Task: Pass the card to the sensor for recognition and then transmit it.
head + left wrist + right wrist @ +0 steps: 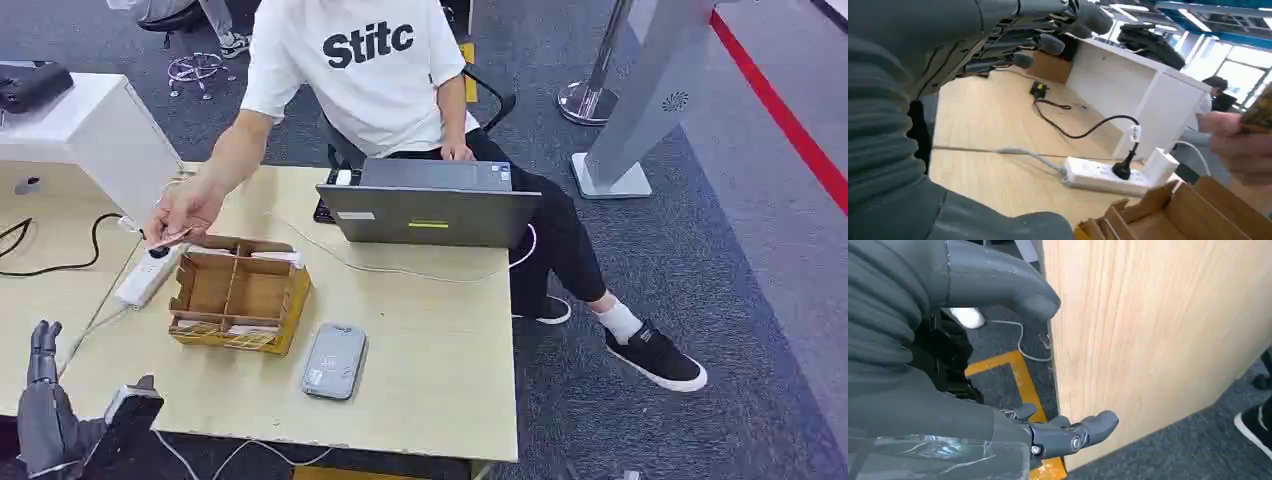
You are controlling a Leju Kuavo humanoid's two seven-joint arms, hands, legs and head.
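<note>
A person in a white shirt (370, 70) sits at the far side of the worktop (430, 370), behind an open laptop (430, 205). The person's hand (185, 210) reaches out to the left and holds a card (165, 240) just above the far left corner of a cardboard box (240, 295) with dividers. More cards lie in the near compartments of the box and one sits along its far edge.

A grey card reader (335, 360) lies flat on the worktop just right of the box, near the front. A white power strip (148, 275) lies left of the box with a black plug in it; the left wrist view shows the same strip (1103, 175) with a white adapter beside the plug.

The left robot hand (45, 410) is at the near left corner of the worktop, fingers apart and raised, holding nothing. The right robot hand (998, 365) hangs beside the light wood edge of the worktop, thumb and fingers spread, with nothing between them.
</note>
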